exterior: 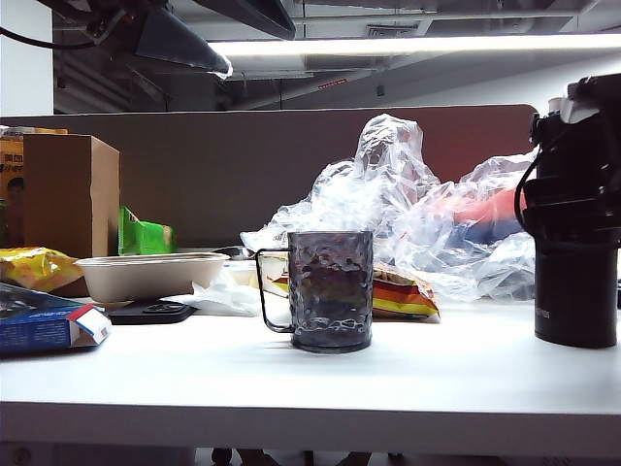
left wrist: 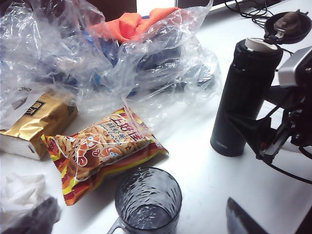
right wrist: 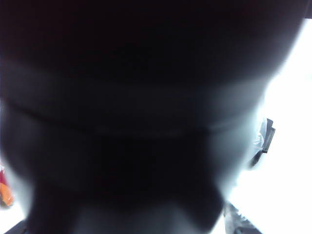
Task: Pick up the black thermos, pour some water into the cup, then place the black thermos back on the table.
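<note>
Left end effector (left wrist: pixel 242 219) hangs spread wide and empty over the dimpled grey cup (left wrist: pixel 148 199). Across the white bench (exterior: pixel 417 374), right end effector (left wrist: pixel 280 129), fingers wide, flanks the upright matte black thermos (left wrist: pixel 243 92); contact unclear.

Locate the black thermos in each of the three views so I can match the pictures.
Exterior view: black thermos stands at the far right on the table, with the right gripper around its upper body.
Left wrist view: thermos stands upright, lid flipped open, the right gripper beside it.
Right wrist view: a dark blurred mass fills the picture, probably the thermos up close.
Shared landmark: the cup, in the exterior and left wrist views only.
</note>
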{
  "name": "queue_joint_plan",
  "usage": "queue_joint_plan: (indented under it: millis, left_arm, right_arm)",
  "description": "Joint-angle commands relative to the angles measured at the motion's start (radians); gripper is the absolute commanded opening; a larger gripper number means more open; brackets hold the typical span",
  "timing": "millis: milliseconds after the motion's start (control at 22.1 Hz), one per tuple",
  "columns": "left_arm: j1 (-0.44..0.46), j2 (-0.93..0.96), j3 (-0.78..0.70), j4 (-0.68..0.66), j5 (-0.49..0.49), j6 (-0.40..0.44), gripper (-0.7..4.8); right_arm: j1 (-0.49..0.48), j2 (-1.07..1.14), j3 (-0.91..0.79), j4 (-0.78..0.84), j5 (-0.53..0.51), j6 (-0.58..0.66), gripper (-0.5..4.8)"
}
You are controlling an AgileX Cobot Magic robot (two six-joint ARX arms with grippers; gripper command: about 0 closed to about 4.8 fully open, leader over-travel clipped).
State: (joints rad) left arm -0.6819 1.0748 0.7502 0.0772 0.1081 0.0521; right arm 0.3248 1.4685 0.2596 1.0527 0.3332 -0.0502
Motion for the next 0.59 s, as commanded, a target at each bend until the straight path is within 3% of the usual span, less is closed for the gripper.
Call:
queue_joint_plan:
  millis: [45,271,316,407,497,587]
  left_arm:
    - [-0.001,-0.001,0.006,0.006,0.000,-0.001,4.79]
    - [-0.001,-0.001,0.006,0.005,0.000,0.000,4.79]
    - [-0.001,-0.001,0.006,0.005,0.000,0.000,4.79]
    - [-0.001,-0.001,0.006,0.005,0.000,0.000,4.79]
    - [-0.001,-0.001,0.006,0.005,0.000,0.000,4.79]
    - [-0.001,-0.001,0.006,0.006,0.000,0.000,4.79]
  right_arm:
    - [0.000,0.043,0.028,0.032,0.001,0.010,4.79]
    - [0.000,0.066,0.035,0.087,0.002,0.029,4.79]
    - [0.000,0.066,0.035,0.087,0.002,0.029,4.28]
    - [0.000,0.066,0.035,0.086,0.002,0.028,2.62]
    - [0.000,0.066,0.035,0.086,0.001,0.027,2.10]
    - [0.003,0.056,0.035,0.109,-0.011,0.006,2.10]
